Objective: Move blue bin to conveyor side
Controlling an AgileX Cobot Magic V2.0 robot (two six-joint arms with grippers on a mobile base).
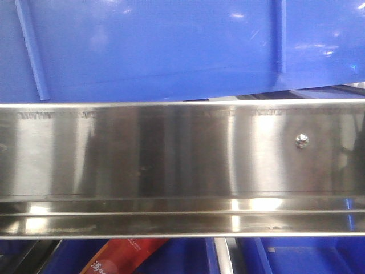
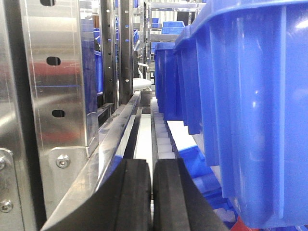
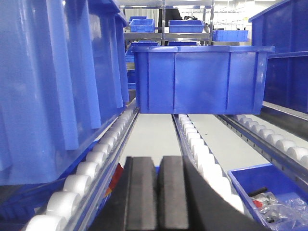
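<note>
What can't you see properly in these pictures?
Front view: the large glossy blue plastic crate is cut off by the top edge; its inside is hidden.
Front view: a red printed thing sits half behind the shiny brushed-steel rail; its writing is blurred.
Right wrist view: bits in the small open blue tray are too small to name.
The dark belt conveyor shows in no view.

Cannot see rim or base of the large glossy blue plastic bin (image 1: 171,45): cropped top and sides, lower edge partly hidden behind the brushed-steel rail (image 1: 171,154). Cannot read blurred print on the red packet (image 1: 124,256), cropped below. Cannot identify small clutter (image 3: 275,202) in the shallow blue tray (image 3: 243,185).
</note>
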